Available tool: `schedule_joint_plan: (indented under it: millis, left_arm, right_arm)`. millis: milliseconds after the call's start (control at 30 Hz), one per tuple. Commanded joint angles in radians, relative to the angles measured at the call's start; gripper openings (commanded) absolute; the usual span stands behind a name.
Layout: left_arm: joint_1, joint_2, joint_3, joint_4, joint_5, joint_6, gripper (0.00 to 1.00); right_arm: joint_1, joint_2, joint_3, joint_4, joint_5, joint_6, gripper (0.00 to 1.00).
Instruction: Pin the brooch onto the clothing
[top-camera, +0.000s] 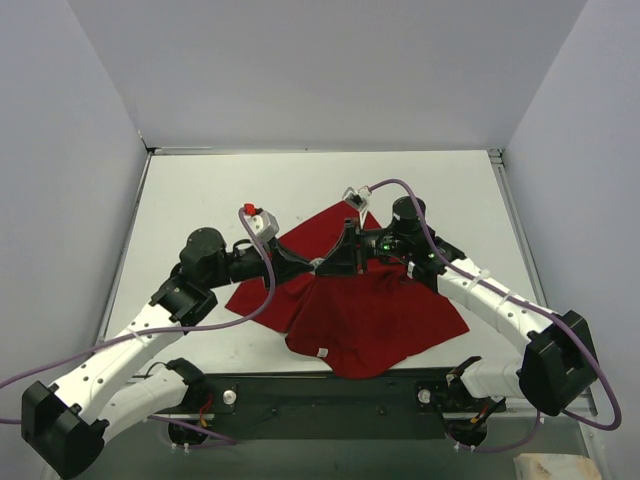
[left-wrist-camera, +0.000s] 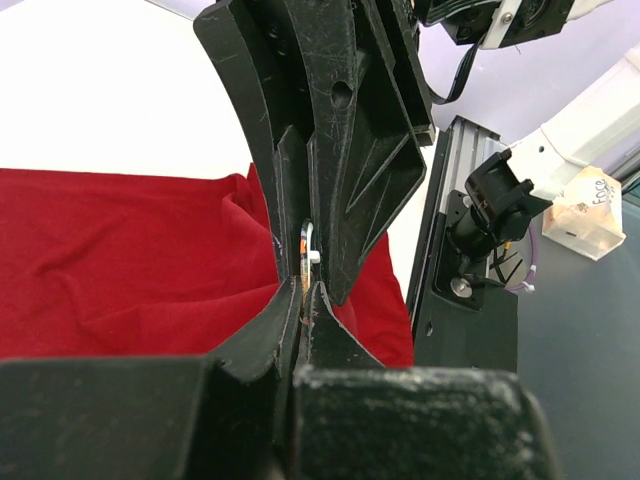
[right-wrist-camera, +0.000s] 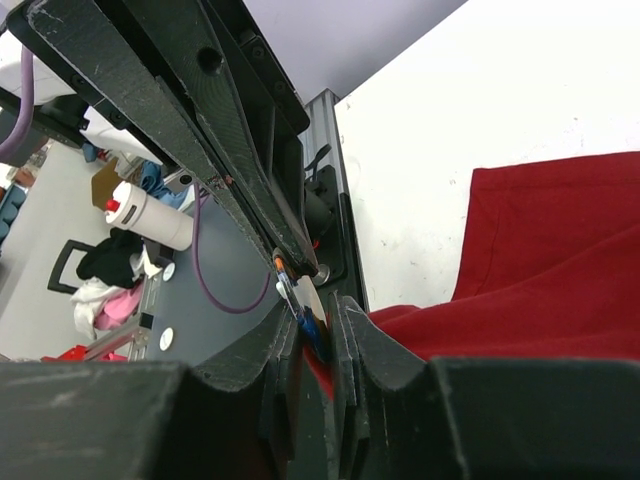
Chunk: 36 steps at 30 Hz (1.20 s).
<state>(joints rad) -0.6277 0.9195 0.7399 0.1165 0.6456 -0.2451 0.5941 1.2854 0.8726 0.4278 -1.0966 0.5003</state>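
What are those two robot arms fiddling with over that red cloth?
They are trying to pin a brooch onto a red T-shirt that lies crumpled on the white table. The left arm has its jaws shut on the tiny brooch, held edge-on high above the fabric. The right arm meets it tip to tip, its jaws narrowed around the same disc. Whether they actually grip it is unclear.

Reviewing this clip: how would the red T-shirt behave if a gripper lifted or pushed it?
The red T-shirt lies rumpled in soft folds, so it is probably floppy and would sag and drape from a pinch. Pushed, it would likely bunch up rather than slide whole. It looks thin, so it is probably light.
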Motion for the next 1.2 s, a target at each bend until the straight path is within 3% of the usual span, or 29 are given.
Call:
schedule_joint_plan:
  millis: [0, 1167]
  left_arm:
    - [-0.04, -0.041, 0.013, 0.061, 0.065, 0.009, 0.0]
    - [0.033, -0.103, -0.137, 0.195, 0.028, -0.097, 0.0]
  right_arm:
    - [0.007, -0.023, 0.006, 0.084, 0.08, -0.008, 0.0]
    - [-0.037, -0.061, -0.096, 0.27, 0.083, 0.087, 0.0]
